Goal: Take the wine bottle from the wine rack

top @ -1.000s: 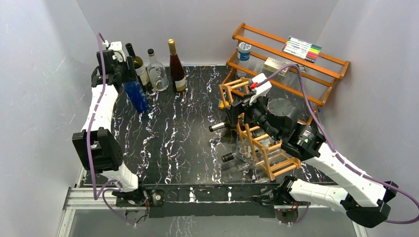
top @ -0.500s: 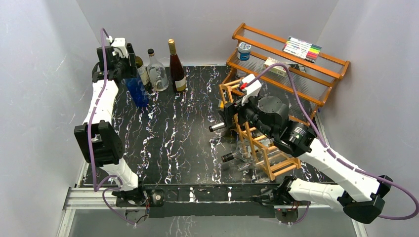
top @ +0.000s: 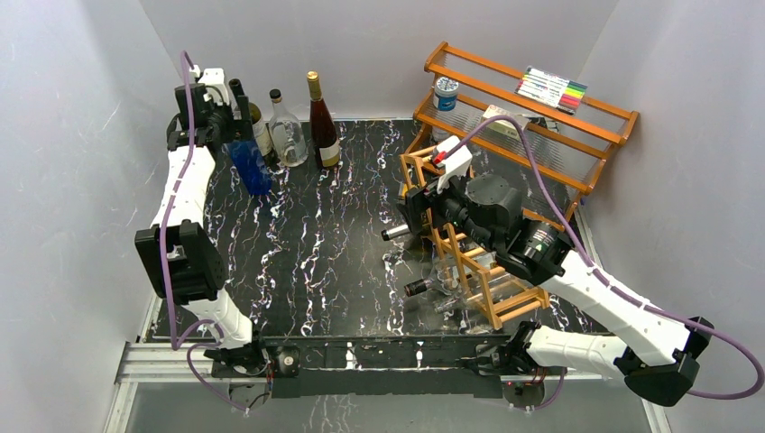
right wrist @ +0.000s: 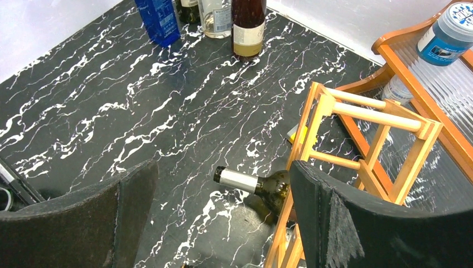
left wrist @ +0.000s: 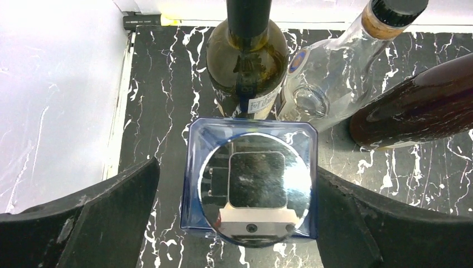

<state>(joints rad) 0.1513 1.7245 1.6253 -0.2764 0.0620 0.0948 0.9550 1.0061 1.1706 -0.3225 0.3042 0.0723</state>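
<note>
Best to grab the likely heavy, slippery, breakable glass wine bottle (right wrist: pixel 245 183) by its thin neck, low middle of frame, poking from the wine rack (right wrist: pixel 379 117), with right fingers (right wrist: pixel 72 223) and left fingers (left wrist: pixel 100 223) spread wide.

blue bottle (top: pixel 252 170) now upright, left jaws opened around it

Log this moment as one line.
left gripper open around blue bottle | right gripper open above wine bottle | wine bottle lying in wine rack
</note>
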